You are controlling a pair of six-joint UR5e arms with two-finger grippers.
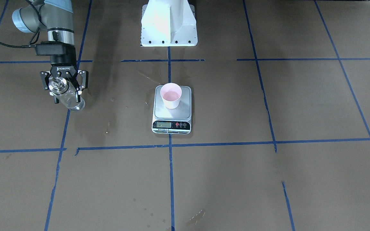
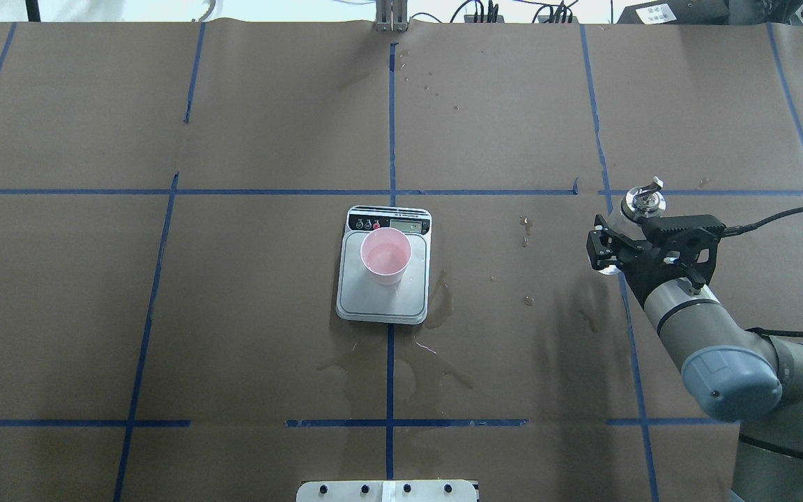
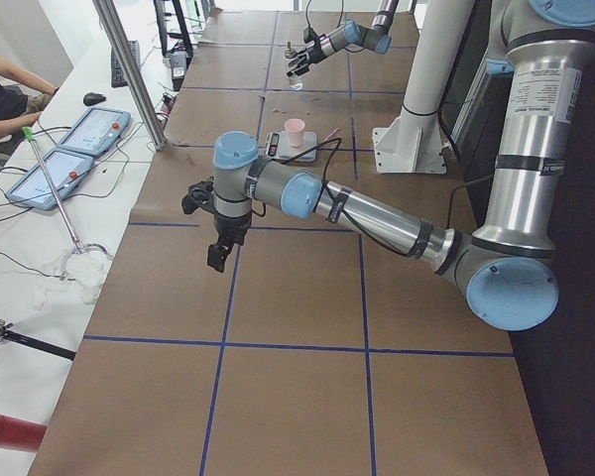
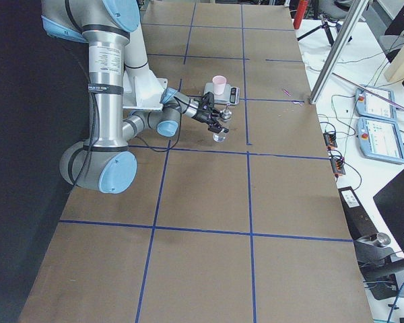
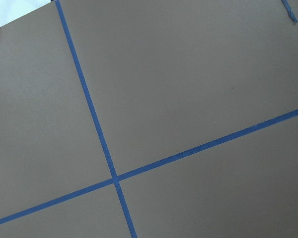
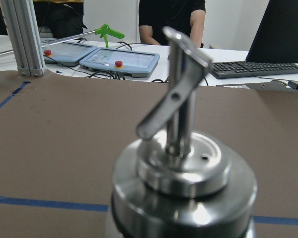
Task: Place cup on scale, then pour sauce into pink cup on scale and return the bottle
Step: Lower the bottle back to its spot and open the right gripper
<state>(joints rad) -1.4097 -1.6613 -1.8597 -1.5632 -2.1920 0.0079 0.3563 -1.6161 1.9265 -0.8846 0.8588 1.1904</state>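
The pink cup (image 1: 171, 95) stands upright on the silver platform of the scale (image 1: 185, 110), also in the overhead view, cup (image 2: 385, 256) on scale (image 2: 373, 300). My right gripper (image 1: 67, 96) is shut on the clear glass bottle (image 1: 71, 101), tilted in the air above the table far out to my right, well clear of the scale; in the overhead view the gripper (image 2: 614, 254) holds the bottle (image 2: 643, 201). Its metal spout (image 6: 181, 99) fills the right wrist view. My left gripper (image 3: 218, 256) hangs over bare table, far from the scale; it is open.
Wet stains (image 2: 401, 369) and drops (image 2: 525, 230) mark the brown paper around the scale. The white robot base (image 1: 169, 25) stands behind the scale. An aluminium post (image 3: 134, 69) and operators' tablets (image 3: 79, 139) lie beyond the table's far edge.
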